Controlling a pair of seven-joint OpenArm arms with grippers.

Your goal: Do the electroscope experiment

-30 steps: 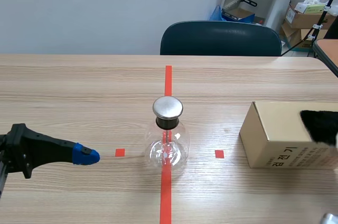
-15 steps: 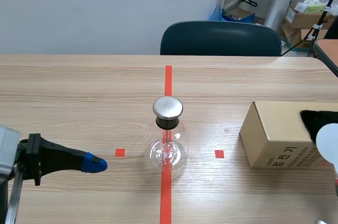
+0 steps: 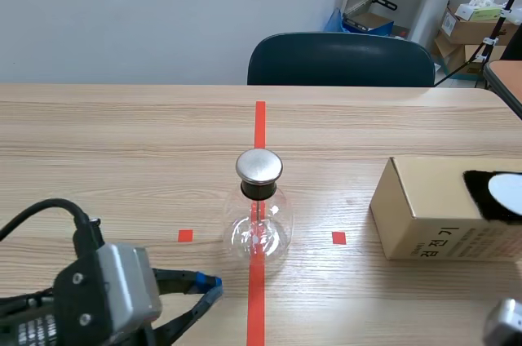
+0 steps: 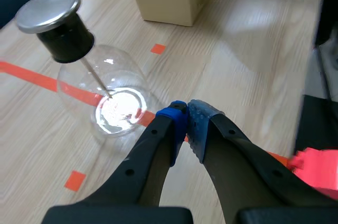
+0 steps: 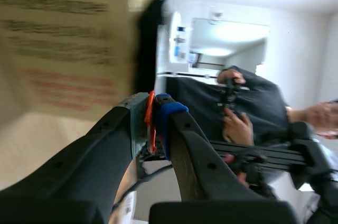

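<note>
Your electroscope (image 3: pixel 259 219), a clear round flask with a black collar and a flat metal cap (image 3: pixel 259 166), stands upright on the long orange-red tape line near the middle of the wooden table (image 3: pixel 122 134). Your left gripper (image 4: pixel 186 112) sits low at the near side of the table, close to the tape line and near the flask but not touching it. Its fingers are together with nothing between them, the blue pads (image 4: pixel 171 115) meeting at the tips. From the left wrist view the flask stands ahead of those tips and off to one side, and a thin rod (image 4: pixel 97 80) runs down from the collar into the glass. A cardboard box (image 3: pixel 440 207) with printed lettering on its near face lies to the right of the flask, well apart from it, with a black patch (image 3: pixel 477 187) on its top. Your right gripper (image 5: pixel 152 101) is clamped on what looks like a thin orange-red strip (image 5: pixel 151 126) pinched between its pads; you cannot tell what the strip belongs to. The box fills the space ahead of that gripper, and a person in dark clothing (image 5: pixel 253 102) shows beyond it. A dark chair (image 3: pixel 341 59) stands at the table's far edge
</note>
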